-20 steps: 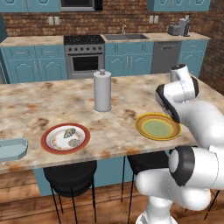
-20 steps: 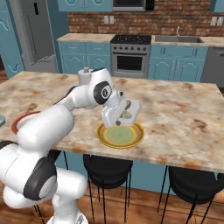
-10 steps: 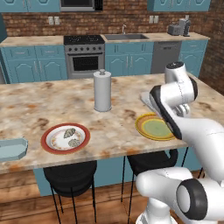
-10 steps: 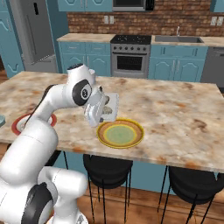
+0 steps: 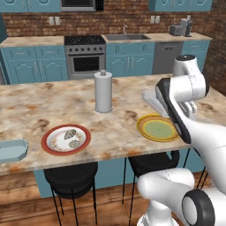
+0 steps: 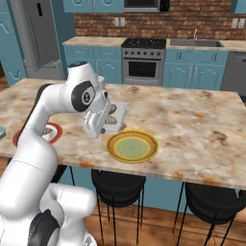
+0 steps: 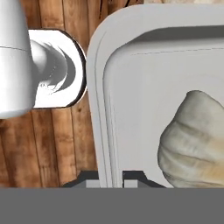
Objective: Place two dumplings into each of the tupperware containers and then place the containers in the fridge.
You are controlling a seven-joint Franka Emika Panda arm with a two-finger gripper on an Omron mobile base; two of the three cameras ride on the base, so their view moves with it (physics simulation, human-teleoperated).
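- The gripper [image 7: 110,177] appears clamped on the rim of the whitish container [image 7: 148,87], carried above the island [image 6: 192,125].
- A dumpling [image 7: 192,140] inside could slide out if it tilts.

Whitish container [image 6: 117,115]: mostly hidden behind gripper [image 6: 98,126]. Dumpling [image 7: 194,142]: cropped beside gripper fingertips. Blue container [image 5: 11,150]: cut by edge, far from gripper.

Brick wall [image 5: 114,20], teal cabinets [image 5: 35,66], steel oven [image 5: 85,57], marble island [image 5: 53,110], wood floor [image 5: 26,207].
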